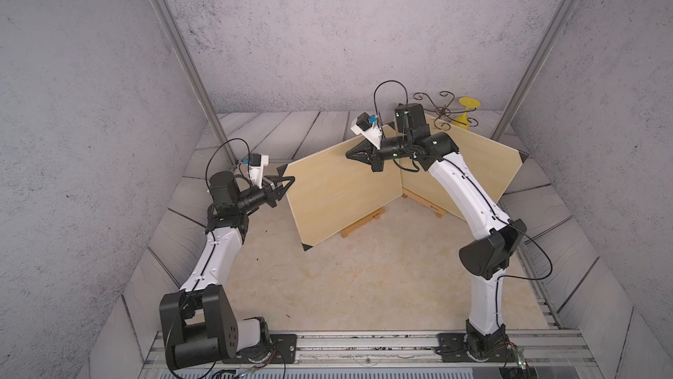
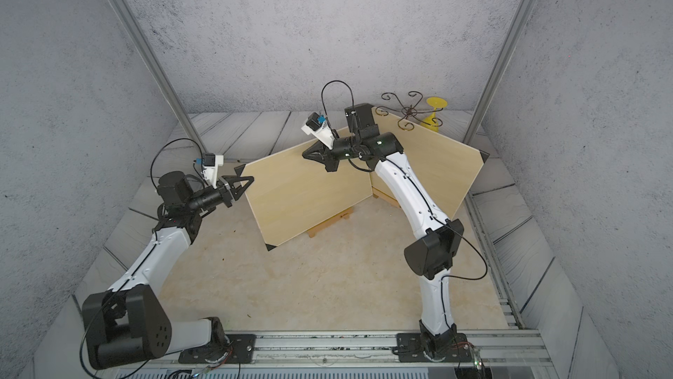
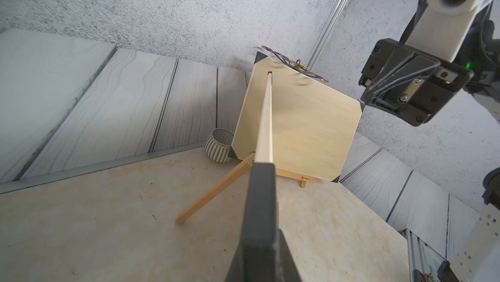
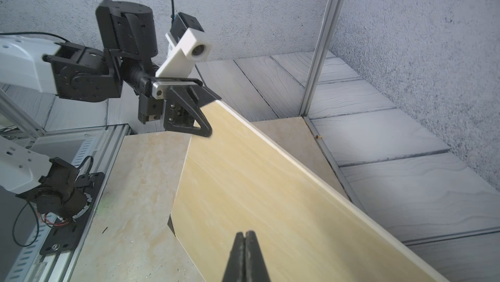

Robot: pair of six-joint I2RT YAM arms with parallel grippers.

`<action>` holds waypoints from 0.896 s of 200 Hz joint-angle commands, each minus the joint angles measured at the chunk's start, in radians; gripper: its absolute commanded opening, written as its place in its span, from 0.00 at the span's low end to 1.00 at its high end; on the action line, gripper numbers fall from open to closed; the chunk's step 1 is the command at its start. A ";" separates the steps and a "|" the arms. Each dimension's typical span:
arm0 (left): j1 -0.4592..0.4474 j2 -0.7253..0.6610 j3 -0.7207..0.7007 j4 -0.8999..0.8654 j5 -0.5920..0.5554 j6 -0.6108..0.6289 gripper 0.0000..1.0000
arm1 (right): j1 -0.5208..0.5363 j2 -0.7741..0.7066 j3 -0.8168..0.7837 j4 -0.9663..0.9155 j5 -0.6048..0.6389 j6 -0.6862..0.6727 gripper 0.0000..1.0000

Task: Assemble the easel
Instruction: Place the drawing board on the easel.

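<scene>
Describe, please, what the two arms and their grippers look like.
Both the left arm and right arm have white links with black joints, looping black cables and white wrist-camera mounts. The left gripper and right gripper are black, triangular and open-framed.

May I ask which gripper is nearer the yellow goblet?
Right. The right gripper is by the board's top edge, toward the goblet; the left gripper holds its far corner.

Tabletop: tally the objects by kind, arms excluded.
board: 2
easel: 2
wire stand: 1
yellow goblet: 1
striped pot: 1
Total: 7
</scene>
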 commanded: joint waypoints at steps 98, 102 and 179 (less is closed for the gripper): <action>0.077 0.142 0.086 -0.294 0.077 0.530 0.00 | 0.008 -0.166 -0.159 0.147 0.052 0.078 0.00; 0.077 0.147 0.088 -0.294 0.059 0.534 0.00 | 0.008 -0.169 -0.164 0.148 0.053 0.081 0.00; 0.106 0.226 0.195 -0.417 0.005 0.618 0.00 | 0.008 -0.257 -0.413 0.304 0.251 0.218 0.00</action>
